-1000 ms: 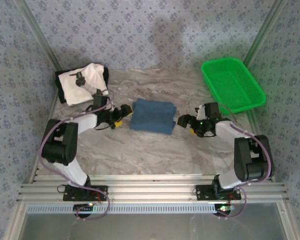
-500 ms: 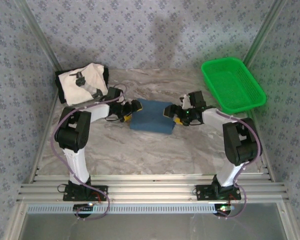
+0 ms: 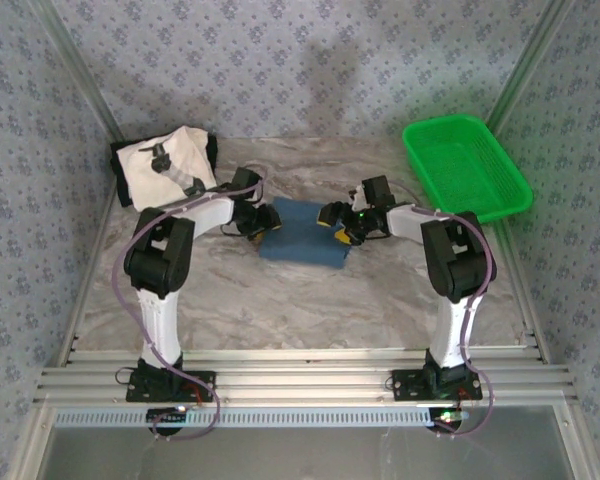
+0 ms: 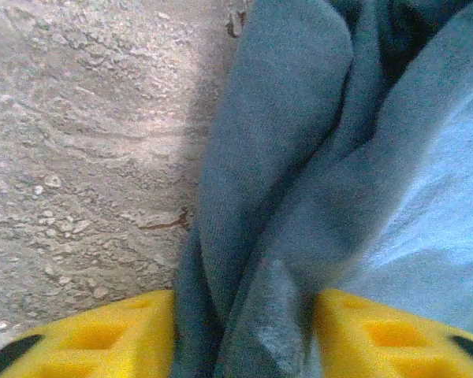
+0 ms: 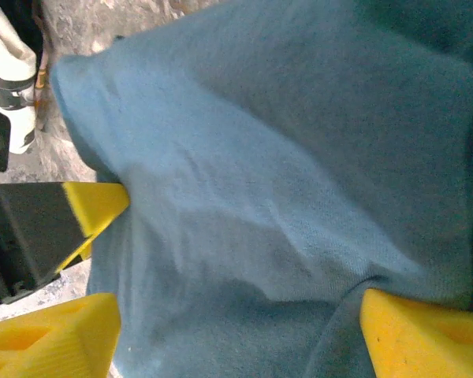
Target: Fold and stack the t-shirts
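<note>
Nearest the bottom edge of the overhead view, two white-and-black robot arms rise from a metal rail and reach up the frame over a grey marbled worktop [image 3: 280, 300]. In the middle of the frame lies a folded, plain dark teal-blue t-shirt [image 3: 302, 235] of soft cloth, flat on the worktop.

The left tool [image 3: 263, 222] meets the left edge of the teal-blue t-shirt. In its wrist view, bunched folds of blue cloth [image 4: 276, 197] fill the gap between the yellow fingers [image 4: 102, 339], so this tool is pinching the shirt.

The right tool [image 3: 332, 218] is at the shirt's upper right edge. In its wrist view it stands spread wide [image 5: 236, 339], yellow fingers [image 5: 426, 331] on either side of the cloth [image 5: 284, 157].

Farther back, in the upper left, a folded white t-shirt with a black-grey print and dark trim [image 3: 165, 165] lies well apart from the blue one. In the upper right sits a green plastic basket [image 3: 420, 150].
</note>
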{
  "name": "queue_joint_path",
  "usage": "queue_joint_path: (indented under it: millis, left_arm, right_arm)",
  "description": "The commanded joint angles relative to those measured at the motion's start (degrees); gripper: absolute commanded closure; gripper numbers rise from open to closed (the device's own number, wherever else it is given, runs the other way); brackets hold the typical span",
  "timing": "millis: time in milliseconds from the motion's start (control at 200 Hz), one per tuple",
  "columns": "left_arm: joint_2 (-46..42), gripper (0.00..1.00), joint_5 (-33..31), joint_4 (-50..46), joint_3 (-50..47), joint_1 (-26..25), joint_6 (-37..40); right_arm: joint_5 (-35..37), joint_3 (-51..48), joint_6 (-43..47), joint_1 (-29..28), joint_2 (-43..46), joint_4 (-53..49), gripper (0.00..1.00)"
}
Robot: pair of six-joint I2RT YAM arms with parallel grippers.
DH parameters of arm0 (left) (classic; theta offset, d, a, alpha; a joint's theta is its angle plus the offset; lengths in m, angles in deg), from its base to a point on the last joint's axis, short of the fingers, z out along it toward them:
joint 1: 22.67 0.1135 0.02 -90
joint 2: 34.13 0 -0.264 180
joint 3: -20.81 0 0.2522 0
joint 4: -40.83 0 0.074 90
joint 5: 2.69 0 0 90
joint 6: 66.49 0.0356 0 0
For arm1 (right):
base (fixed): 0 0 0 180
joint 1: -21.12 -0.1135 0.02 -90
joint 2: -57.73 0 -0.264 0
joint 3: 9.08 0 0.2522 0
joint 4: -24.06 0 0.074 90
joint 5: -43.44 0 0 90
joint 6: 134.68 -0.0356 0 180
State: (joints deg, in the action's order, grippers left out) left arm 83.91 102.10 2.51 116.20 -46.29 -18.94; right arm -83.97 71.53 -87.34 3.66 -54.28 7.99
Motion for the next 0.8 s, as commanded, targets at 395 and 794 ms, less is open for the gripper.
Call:
queue_joint_path:
  millis: [395, 794]
  left_arm:
    - [2.3, 0.98, -10.1, -15.4, 14.5, -6.9, 9.9]
    - [-4.8, 1.0, -24.7, -26.7, 27.4, -3.2, 27.1]
  right_arm:
    - [-2.3, -4.4, 5.5, 1.6, 17.9, -8.1, 0.07]
    - [-4.1, -11.2, 5.0, 5.0, 36.3, -5.2, 0.0]
